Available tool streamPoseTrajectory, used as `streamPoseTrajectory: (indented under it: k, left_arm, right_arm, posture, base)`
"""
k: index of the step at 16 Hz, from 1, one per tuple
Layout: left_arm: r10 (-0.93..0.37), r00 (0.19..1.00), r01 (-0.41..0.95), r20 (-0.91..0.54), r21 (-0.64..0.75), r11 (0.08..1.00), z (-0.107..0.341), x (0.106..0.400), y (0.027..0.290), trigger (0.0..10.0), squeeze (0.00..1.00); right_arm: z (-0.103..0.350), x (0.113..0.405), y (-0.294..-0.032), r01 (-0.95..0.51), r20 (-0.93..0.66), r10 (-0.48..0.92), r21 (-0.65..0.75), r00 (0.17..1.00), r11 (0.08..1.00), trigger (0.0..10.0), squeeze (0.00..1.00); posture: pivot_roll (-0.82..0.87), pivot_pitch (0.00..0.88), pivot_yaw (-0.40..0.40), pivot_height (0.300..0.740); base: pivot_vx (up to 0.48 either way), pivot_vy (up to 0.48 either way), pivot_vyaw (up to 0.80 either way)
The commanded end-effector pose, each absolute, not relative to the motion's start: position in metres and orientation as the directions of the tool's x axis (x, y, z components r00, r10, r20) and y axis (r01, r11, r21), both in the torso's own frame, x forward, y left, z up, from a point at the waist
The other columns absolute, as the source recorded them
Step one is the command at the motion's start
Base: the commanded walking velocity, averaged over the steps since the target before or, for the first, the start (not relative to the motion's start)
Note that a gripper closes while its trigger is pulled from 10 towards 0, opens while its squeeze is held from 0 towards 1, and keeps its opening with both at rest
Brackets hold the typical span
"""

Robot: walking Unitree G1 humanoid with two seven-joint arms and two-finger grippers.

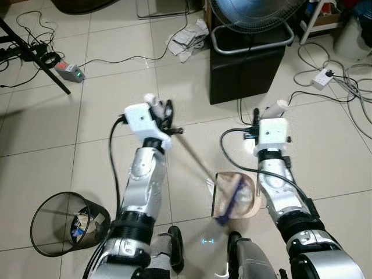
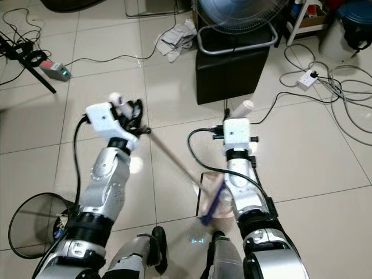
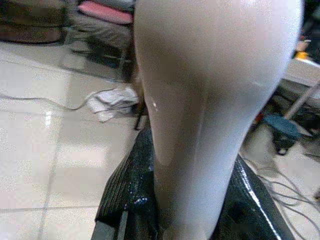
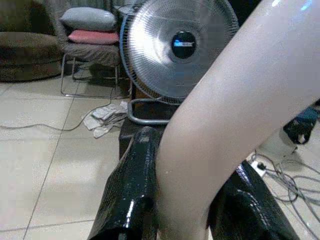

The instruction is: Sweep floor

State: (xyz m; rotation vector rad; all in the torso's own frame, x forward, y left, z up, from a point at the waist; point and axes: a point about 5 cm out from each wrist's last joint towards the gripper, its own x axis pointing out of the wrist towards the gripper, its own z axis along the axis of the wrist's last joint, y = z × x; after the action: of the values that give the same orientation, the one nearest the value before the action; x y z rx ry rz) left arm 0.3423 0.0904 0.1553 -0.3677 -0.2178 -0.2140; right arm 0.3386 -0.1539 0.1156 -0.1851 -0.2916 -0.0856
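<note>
No text, label, brand or number could be read anywhere. The fan beyond the right gripper's fingers carried a dark hub badge with a pale mark across it, too blurred to make out. The small grey box on the floor, ahead and well to the left of the left gripper's fingers, showed green and red marks but no legible characters. The crumpled papers lying near the fan's base bore print too small to read.
</note>
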Motion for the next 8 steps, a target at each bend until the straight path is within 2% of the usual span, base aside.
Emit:
streamPoseTrajectory:
  k: [1, 7, 8]
  left_arm:
    - [-0.193, 0.944, 0.273, 0.268, -0.307, 0.912, 0.159, 0.346, 0.092, 10.0, 0.0]
    - [-0.277, 0.915, 0.343, 0.294, -0.201, 0.918, 0.17, 0.358, 0.099, 10.0, 0.0]
    - [-0.289, 0.901, 0.354, 0.325, -0.163, 0.921, 0.181, 0.364, 0.11, 10.0, 0.0]
  right_arm:
    - [0.11, 0.333, -0.156, 0.117, 0.281, -0.085, -0.098, 0.956, 0.988, 10.0, 0.0]
    - [0.125, 0.33, -0.17, 0.195, 0.326, -0.184, 0.0, 0.927, 0.981, 10.0, 0.0]
    - [0.131, 0.33, -0.178, 0.22, 0.331, -0.21, 0.009, 0.92, 0.976, 10.0, 0.0]
  posture:
    - [0.08, 0.232, 0.138, 0.74]
    - [0.04, 0.127, 0.133, 0.74]
    - [0.03, 0.108, 0.126, 0.74]
  base:
    - [0.0, 0.0, 0.0]
    - [0.0, 0.0, 0.0]
    - [0.0, 0.0, 0.0]
